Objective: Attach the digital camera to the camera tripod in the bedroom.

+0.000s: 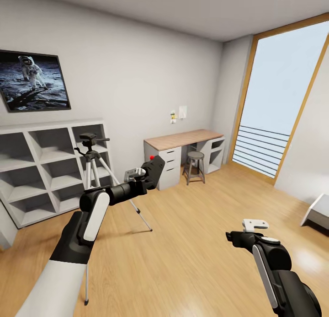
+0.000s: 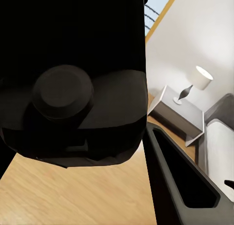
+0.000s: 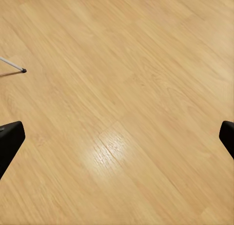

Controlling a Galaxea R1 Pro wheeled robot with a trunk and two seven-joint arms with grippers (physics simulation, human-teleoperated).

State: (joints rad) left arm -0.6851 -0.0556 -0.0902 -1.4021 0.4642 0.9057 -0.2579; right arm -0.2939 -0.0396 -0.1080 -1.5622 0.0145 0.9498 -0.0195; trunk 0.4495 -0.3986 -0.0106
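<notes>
Tripod (image 1: 92, 163) stands by white cube shelves (image 1: 45, 166), head bare — mounting not done. Left gripper (image 1: 153, 167), jaws pinching the digital camera (image 2: 73, 84), holds it just right of it. Right gripper (image 1: 252, 225) — jaws spread, empty.

Camera tripod (image 1: 93, 170) stands before shelves (image 1: 45, 166), desk (image 1: 183, 145) rightward.

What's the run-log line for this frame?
phase: carrying | left gripper: shut on digital camera | right gripper: open, over wood floor | camera tripod: standing by white cube shelves, head bare
</notes>
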